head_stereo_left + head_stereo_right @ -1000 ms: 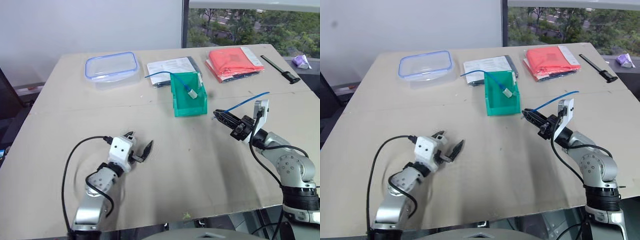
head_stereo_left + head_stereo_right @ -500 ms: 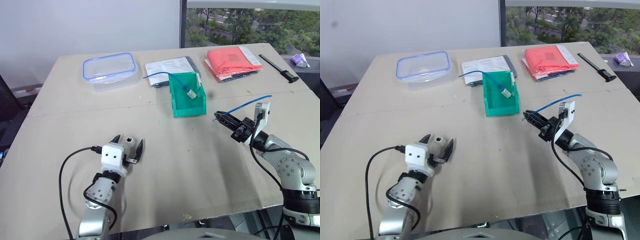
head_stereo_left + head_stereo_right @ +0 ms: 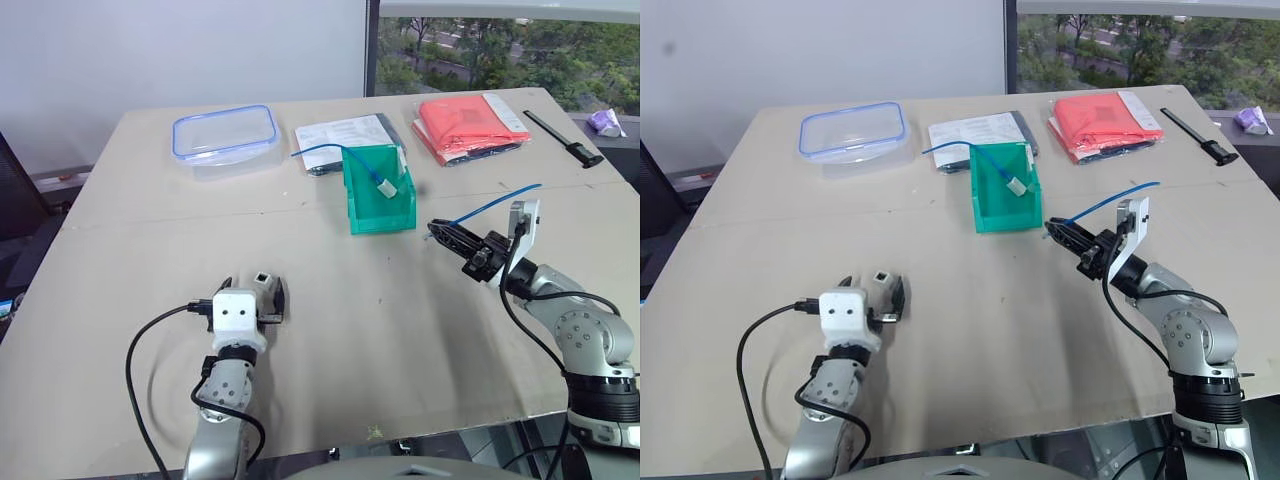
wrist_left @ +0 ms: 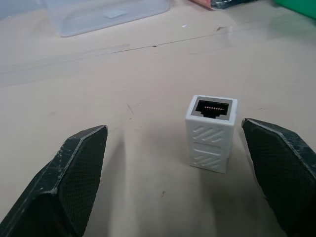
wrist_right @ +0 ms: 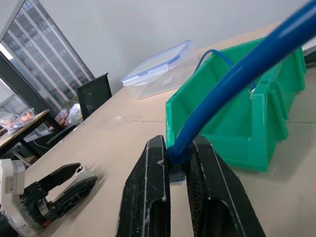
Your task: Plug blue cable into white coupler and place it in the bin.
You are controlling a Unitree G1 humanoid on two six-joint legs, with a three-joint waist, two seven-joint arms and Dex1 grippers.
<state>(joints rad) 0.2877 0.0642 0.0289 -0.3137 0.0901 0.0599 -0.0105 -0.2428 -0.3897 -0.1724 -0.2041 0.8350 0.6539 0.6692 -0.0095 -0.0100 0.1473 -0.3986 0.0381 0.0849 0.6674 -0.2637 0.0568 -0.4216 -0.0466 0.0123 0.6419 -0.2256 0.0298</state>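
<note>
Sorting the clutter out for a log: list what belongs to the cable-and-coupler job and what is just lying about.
Job: blue cable in shut right gripper; white coupler between open left gripper fingers; green bin.

Lying about: clear container, papers, red packet, black tool, another cable in the bin.

Clear container (image 3: 225,134), papers (image 3: 338,132), red pkg (image 3: 468,122).
</note>
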